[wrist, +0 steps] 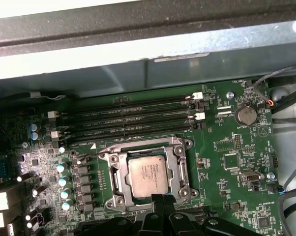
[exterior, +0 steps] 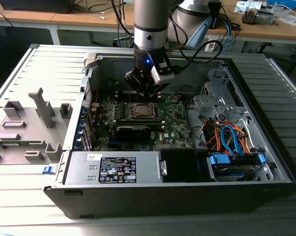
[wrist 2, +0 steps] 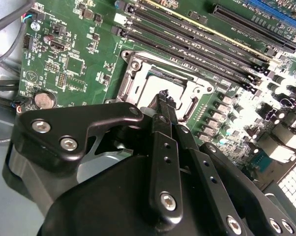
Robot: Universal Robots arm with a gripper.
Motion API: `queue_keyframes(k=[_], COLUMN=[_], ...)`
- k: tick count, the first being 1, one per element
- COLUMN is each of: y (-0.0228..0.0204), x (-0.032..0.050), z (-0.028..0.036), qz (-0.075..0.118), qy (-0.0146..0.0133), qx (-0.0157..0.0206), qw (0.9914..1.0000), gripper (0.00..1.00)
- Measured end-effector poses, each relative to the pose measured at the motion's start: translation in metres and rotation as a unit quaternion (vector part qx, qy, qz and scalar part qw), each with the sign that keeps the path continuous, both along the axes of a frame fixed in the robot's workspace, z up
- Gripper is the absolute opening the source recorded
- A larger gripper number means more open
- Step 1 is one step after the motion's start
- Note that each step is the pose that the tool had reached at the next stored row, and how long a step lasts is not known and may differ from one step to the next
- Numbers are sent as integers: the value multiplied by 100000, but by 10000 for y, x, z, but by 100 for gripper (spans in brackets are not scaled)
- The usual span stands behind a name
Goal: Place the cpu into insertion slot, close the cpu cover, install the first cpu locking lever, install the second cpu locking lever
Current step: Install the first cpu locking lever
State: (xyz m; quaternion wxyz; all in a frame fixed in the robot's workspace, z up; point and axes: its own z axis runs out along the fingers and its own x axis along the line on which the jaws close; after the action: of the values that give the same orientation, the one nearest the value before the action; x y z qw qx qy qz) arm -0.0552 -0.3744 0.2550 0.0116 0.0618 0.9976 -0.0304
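Hovering just beside the insertion slot, end effector seemingly pinched closed, cpu seated inside.

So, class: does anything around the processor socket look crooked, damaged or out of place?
Nothing stands out. The chip lies flat and square under its metal cover, with the end effector at the socket's edge.

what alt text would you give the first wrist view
The cpu sits in the insertion slot with the cpu cover framing it on a green motherboard, the gripper just at its edge. Long black memory slots run beside the socket.
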Motion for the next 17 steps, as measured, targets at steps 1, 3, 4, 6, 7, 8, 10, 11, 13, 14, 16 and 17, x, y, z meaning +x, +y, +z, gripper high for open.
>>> queue_keyframes(k=[1,3,4,6,7,8,10,11,13,14,16,17], y=[0,0,0,0,0,0,0,0,0,1,0,0], x=[0,0,0,0,0,-1,0,0,-1,0,0,0], z=[0,0,0,0,0,1,1,0,1,-1,0,-1], qz=[76,210,299,529,634,725,921,1017,1357,1915,3307,3676], qy=[-1,-1,0,-2,-2,4,-2,-7,-4,-7,22,26], qx=[1,4,2,1,18,54,659,1324,1821,1951,2064,2085], qw=[100000,100000,100000,99999,99998,99997,99994,99986,99974,99963,99924,99911], gripper=[11,11,11,11,11,11,11,11,11,11,11,11])
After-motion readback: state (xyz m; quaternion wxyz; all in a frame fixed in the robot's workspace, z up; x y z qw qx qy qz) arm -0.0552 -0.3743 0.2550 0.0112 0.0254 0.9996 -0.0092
